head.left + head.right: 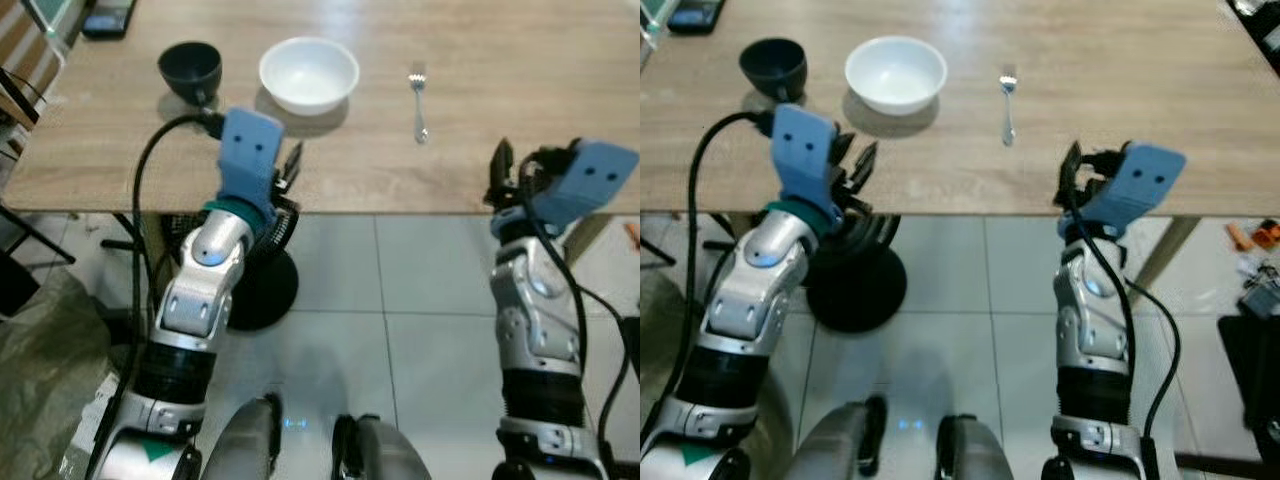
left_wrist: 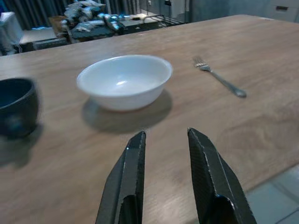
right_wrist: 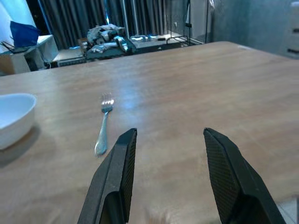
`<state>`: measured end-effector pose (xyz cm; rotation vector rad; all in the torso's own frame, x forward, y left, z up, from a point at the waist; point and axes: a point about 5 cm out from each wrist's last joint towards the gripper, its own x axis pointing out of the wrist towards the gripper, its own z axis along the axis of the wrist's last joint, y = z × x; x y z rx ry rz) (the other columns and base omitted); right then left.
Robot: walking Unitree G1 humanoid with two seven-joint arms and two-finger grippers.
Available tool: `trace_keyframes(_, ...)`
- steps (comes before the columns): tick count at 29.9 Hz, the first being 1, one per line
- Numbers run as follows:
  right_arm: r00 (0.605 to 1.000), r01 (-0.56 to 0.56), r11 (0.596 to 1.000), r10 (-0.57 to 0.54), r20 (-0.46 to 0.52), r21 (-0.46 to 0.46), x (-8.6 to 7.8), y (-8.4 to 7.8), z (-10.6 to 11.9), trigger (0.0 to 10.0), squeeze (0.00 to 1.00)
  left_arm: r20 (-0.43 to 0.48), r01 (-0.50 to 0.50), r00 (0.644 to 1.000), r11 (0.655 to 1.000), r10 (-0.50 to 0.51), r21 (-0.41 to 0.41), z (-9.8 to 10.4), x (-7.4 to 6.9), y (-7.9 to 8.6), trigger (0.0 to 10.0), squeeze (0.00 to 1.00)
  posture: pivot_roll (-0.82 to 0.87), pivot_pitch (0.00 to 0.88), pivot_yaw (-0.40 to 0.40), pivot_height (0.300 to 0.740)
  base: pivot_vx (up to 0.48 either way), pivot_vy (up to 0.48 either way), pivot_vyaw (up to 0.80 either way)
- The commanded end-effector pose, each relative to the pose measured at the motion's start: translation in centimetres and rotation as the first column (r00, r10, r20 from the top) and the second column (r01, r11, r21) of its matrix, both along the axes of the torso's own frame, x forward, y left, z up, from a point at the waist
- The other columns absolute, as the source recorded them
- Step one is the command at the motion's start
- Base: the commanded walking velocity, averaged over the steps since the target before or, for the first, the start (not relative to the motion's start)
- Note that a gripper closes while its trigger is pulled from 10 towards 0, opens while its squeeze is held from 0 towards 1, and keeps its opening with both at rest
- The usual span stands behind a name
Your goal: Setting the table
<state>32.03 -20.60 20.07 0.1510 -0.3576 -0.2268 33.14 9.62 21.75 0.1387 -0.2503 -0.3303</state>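
**Wood-grain table with bowl, cup and fork laid out, both grippers empty at the near edge**

Pale wood is seen across the whole table (image 1: 480,60), on which three things are set in a row towards the far side. A white bowl (image 1: 309,73) is placed near the middle, a dark cup (image 1: 190,69) just beside it on the robot's left, and a metal fork (image 1: 419,103) well apart on the bowl's right, its tines pointed away from the robot.

The left gripper (image 2: 166,140) is held low over the table's near edge, its two black fingers spread with a clear gap and nothing between them. The bowl is found straight ahead of these fingertips, apart from them and untouched; the cup is off to one side of that line.

The right gripper (image 3: 170,135) is likewise held at the near edge, its jaws parted wider and empty. The fork lies ahead of its tips and off towards the bowl's side, outside the gap, with bare wood between
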Motion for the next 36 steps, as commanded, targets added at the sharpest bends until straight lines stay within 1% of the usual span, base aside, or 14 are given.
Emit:
trace_keyframes(1,1.000,-0.003,1.000,0.003,-0.008,0.000,-0.08,0.20,-0.27,10.0,0.00,-0.025,-0.009,1.000,1.000,0.009,0.010,-0.74,0.03,0.24,10.0,0.00,0.12,0.121,0.034,0.740,-0.259,0.000,0.00)
trace_keyframes(7,1.000,0.000,1.000,0.000,-0.010,-0.005,-0.10,0.08,-0.39,10.0,0.00,-0.029,-0.006,1.000,1.000,0.006,0.016,-1.01,0.12,0.20,10.0,0.00,0.12,0.099,0.045,0.740,-0.259,0.000,0.00)
trace_keyframes(8,1.000,0.001,1.000,-0.002,-0.006,-0.021,-0.07,0.12,-0.33,10.0,0.00,-0.030,-0.003,1.000,1.000,0.004,0.020,-1.07,0.26,0.19,10.0,0.00,0.12,0.089,0.050,0.740,-0.262,0.000,0.00)
trace_keyframes(14,1.000,0.001,0.999,0.000,0.005,-0.040,-0.05,0.28,-0.14,10.0,0.00,-0.030,0.006,1.000,1.000,-0.006,0.027,-1.08,0.66,0.03,10.0,0.00,0.10,0.072,0.060,0.740,-0.261,0.000,0.00)
trace_keyframes(24,1.000,0.003,0.999,-0.003,0.005,-0.045,-0.17,0.07,-0.20,10.0,0.00,-0.027,0.017,1.000,1.000,-0.017,0.023,-1.09,0.71,-0.32,10.0,0.00,0.10,0.070,0.055,0.740,-0.259,0.000,0.00)
trace_keyframes(36,1.000,-0.002,0.999,0.002,0.004,-0.045,-0.02,0.15,-0.23,10.0,0.00,-0.022,0.018,1.000,1.000,-0.017,0.021,-1.09,0.73,-0.31,10.0,0.00,0.11,0.074,0.054,0.740,-0.259,0.000,0.00)
